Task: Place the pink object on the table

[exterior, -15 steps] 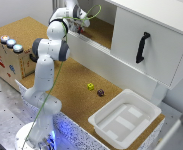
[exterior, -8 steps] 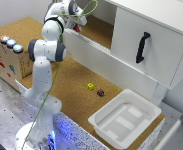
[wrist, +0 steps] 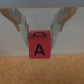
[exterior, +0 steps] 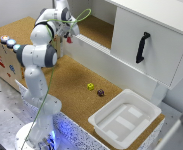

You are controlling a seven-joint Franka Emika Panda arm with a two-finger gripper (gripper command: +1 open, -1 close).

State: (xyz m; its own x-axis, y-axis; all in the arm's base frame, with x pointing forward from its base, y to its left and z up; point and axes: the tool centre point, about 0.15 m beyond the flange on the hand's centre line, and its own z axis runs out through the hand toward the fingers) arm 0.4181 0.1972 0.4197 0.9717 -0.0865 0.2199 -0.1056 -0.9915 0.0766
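In the wrist view a pinkish-red block (wrist: 39,45) with a black letter A sits between my two fingers, and my gripper (wrist: 39,34) is shut on it. The block hangs high above a cork surface (wrist: 42,70). In the exterior view my gripper (exterior: 69,37) is at the back left, by the white front lip of the cabinet shelf (exterior: 98,27). The cork-brown table (exterior: 66,82) spreads below and in front of it. The block itself shows as a small red piece there.
A small yellow cube (exterior: 90,86) and a dark maroon piece (exterior: 100,92) lie mid-table. A white tray (exterior: 125,120) sits at the front right. A brown box with round buttons (exterior: 3,55) stands at the exterior view's left. The white cabinet door with its black handle (exterior: 141,47) is on the right.
My gripper has moved out of the cabinet shelf, toward the exterior view's left and downward, still holding the block.
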